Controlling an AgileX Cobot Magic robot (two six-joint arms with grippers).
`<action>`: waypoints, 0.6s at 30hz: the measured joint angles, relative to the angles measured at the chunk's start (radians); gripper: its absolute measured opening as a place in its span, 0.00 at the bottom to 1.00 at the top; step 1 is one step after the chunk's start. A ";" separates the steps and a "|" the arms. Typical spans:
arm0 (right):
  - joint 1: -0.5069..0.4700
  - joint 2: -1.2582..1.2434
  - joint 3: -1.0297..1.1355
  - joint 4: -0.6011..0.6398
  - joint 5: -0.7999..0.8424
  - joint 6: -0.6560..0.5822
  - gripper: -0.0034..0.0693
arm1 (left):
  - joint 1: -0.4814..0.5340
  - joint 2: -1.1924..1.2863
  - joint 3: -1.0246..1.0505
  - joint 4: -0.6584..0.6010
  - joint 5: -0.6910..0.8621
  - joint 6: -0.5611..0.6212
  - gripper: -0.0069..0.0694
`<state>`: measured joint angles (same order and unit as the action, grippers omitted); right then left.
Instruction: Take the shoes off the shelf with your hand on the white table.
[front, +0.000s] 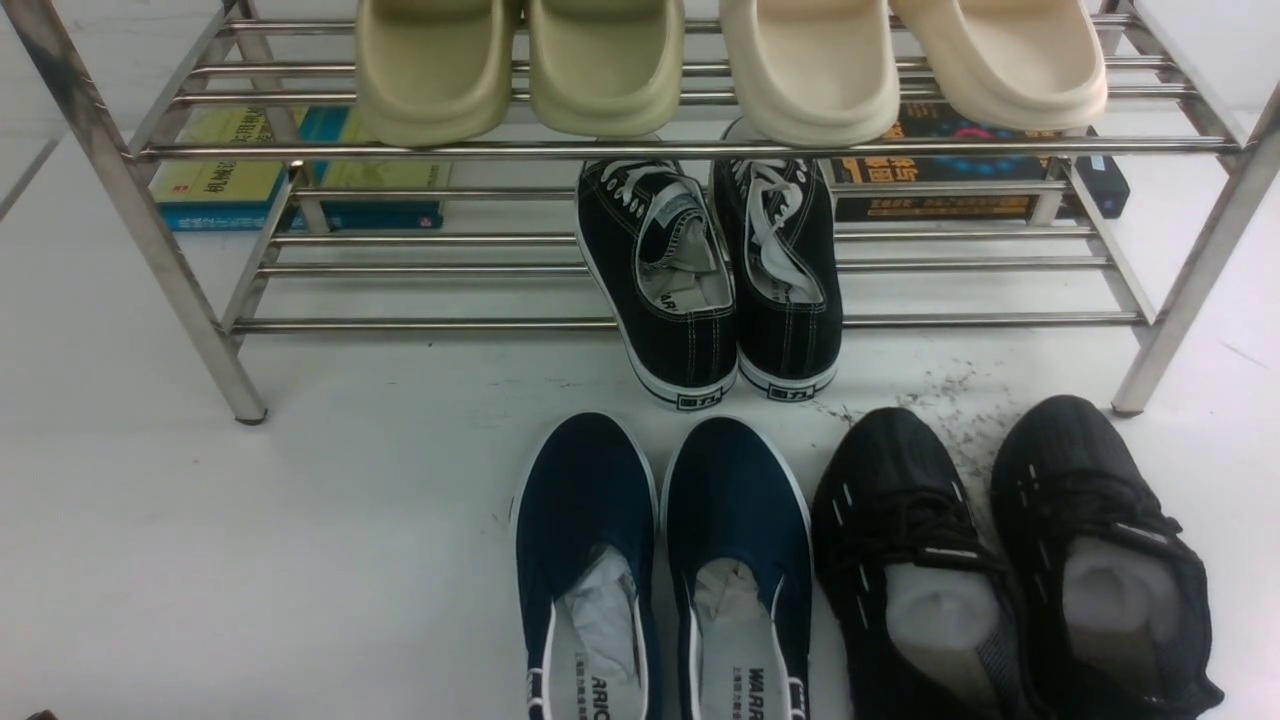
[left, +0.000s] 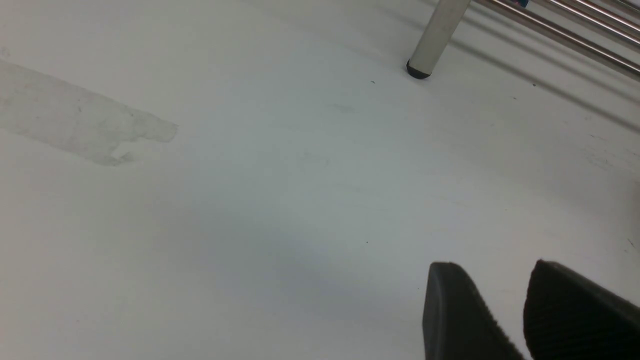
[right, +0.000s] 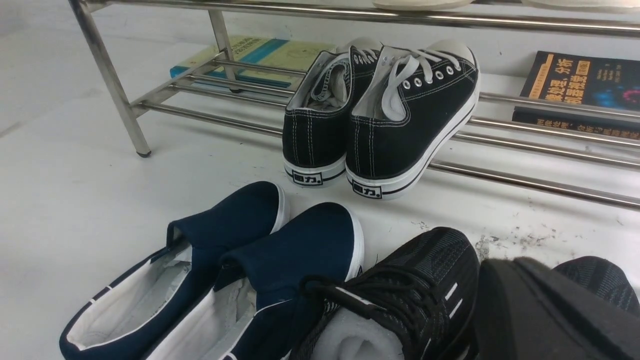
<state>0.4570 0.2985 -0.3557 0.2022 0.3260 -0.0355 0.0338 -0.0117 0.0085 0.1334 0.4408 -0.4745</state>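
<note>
Black knit lace-up sneakers (front: 1010, 560) with white paper stuffing sat side by side on the broad matte white table (front: 250, 540), off the two-tier stainless-steel rod shelf (front: 640, 150), just beside the dark scuff marks (front: 950, 400). Left of them lay navy slip-ons with white trim (front: 660, 570); black canvas sneakers with white laces (front: 710, 280) rested on the lower tier, heels overhanging. Olive-green and cream foam slides (front: 730, 60) filled the upper tier. The right gripper (right: 545, 310) was closed, hovering over the knit pair, gripping nothing I could see. The left gripper's (left: 505, 310) black fingers (left: 455, 310) stood slightly apart above bare table
</note>
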 joint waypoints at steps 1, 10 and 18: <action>0.000 0.000 0.000 0.000 0.000 0.000 0.04 | 0.000 0.000 0.000 0.000 0.000 0.000 0.41; 0.000 -0.058 0.016 -0.014 -0.022 0.000 0.05 | 0.000 0.000 0.000 0.000 0.000 0.000 0.41; -0.144 -0.094 0.158 -0.125 -0.079 0.046 0.06 | 0.000 0.000 0.000 0.000 0.000 0.000 0.41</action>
<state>0.3132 0.2041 -0.1979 0.0775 0.2473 0.0102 0.0338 -0.0117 0.0085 0.1334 0.4408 -0.4745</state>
